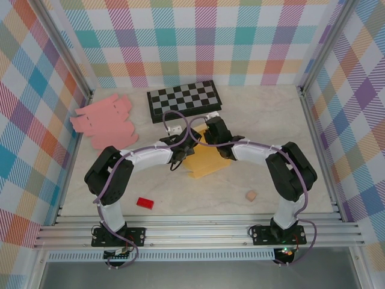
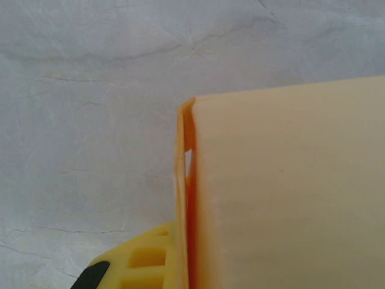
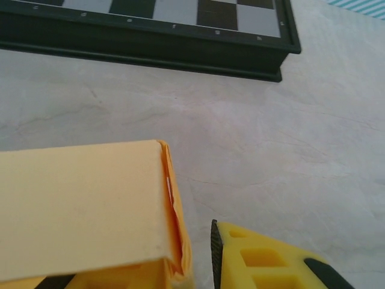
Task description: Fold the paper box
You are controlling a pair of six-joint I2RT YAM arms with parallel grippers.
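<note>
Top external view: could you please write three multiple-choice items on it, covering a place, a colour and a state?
1. Where does the chessboard lie? A) far side of the table B) near edge C) right corner
2. What colour is the small block at near left? A) blue B) red C) green
3. The paper box is: A) flat and untouched B) partly folded C) torn in two
Answers: A, it lies towards the far edge; B, it is plainly red; B, its edge shows doubled layers in both wrist views.
</note>
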